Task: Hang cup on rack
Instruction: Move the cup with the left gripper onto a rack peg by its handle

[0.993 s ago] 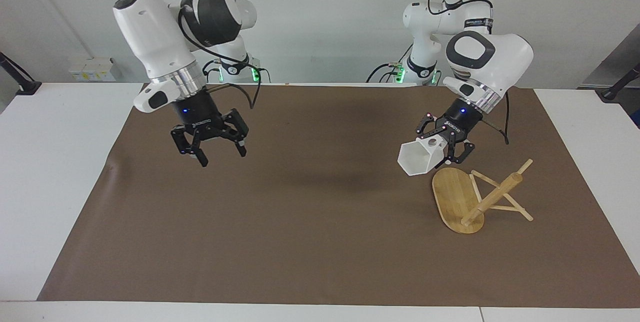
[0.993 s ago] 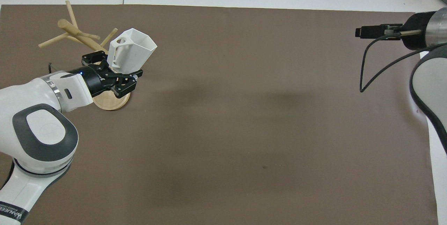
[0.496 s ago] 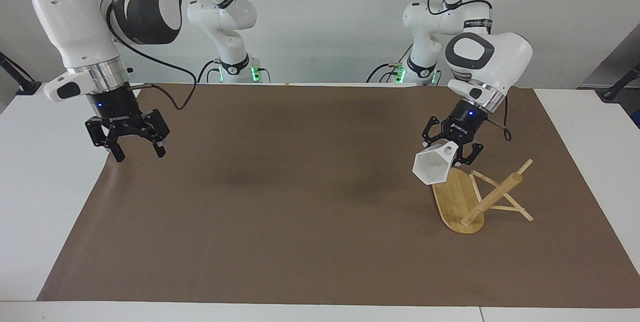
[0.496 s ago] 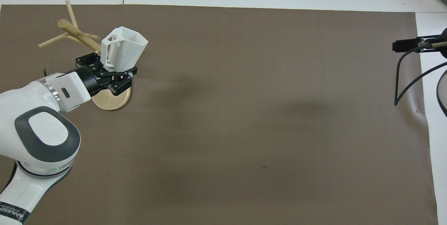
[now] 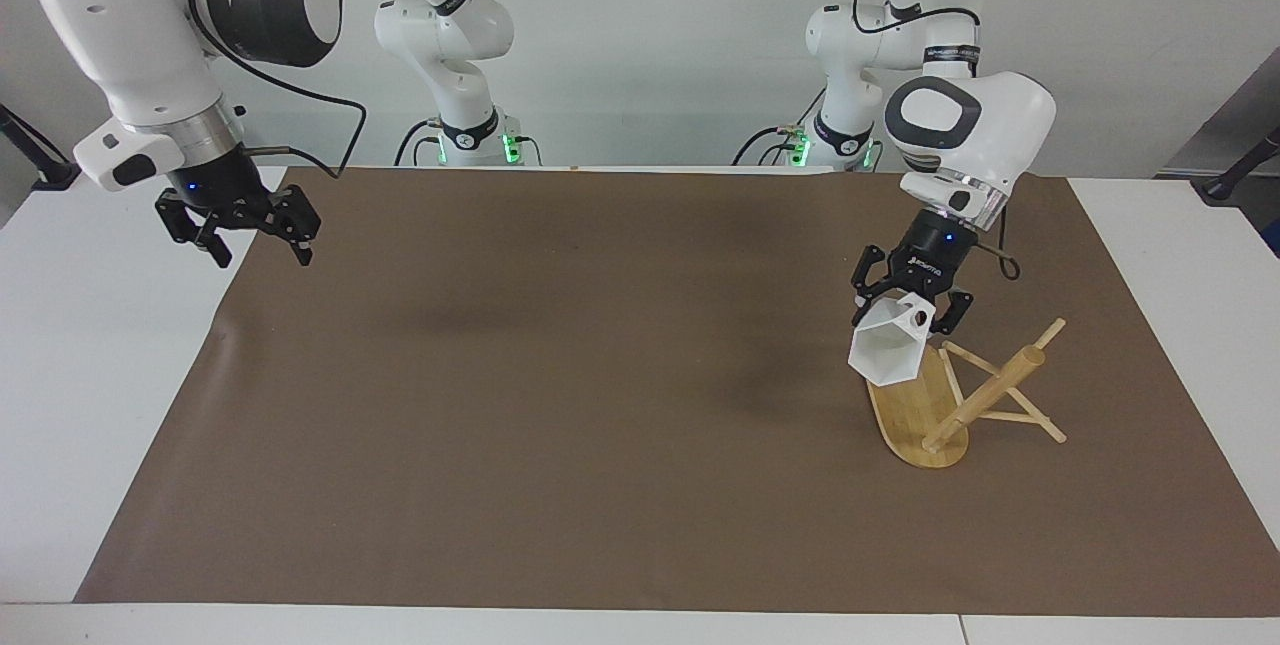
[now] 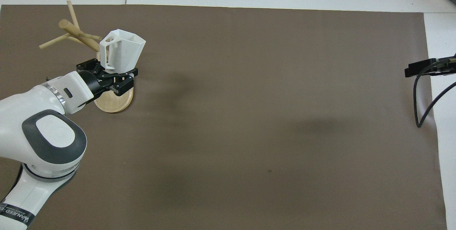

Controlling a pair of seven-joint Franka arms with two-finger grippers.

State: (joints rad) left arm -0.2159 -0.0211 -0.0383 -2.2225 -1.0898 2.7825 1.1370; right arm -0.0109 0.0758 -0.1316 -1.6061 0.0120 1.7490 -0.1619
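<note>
So, left tool point(image 5: 912, 306) clamped on the cup point(image 5: 889, 343) by its base end, up in the air over the rack point(image 5: 925, 405), rim tipped away from the arm and handle with the round hole facing up. Rack upright on the brown mat point(image 5: 600, 405) at the left arm's end of the worktop point(image 5: 80, 375): oval base lying flat, post and pegs standing up from it. Can't tell whether cup and rack touch. Right tool point(image 5: 256, 243) moving in the air over the mat's edge at the right arm's end, fingers spread apart, holding nothing.
</note>
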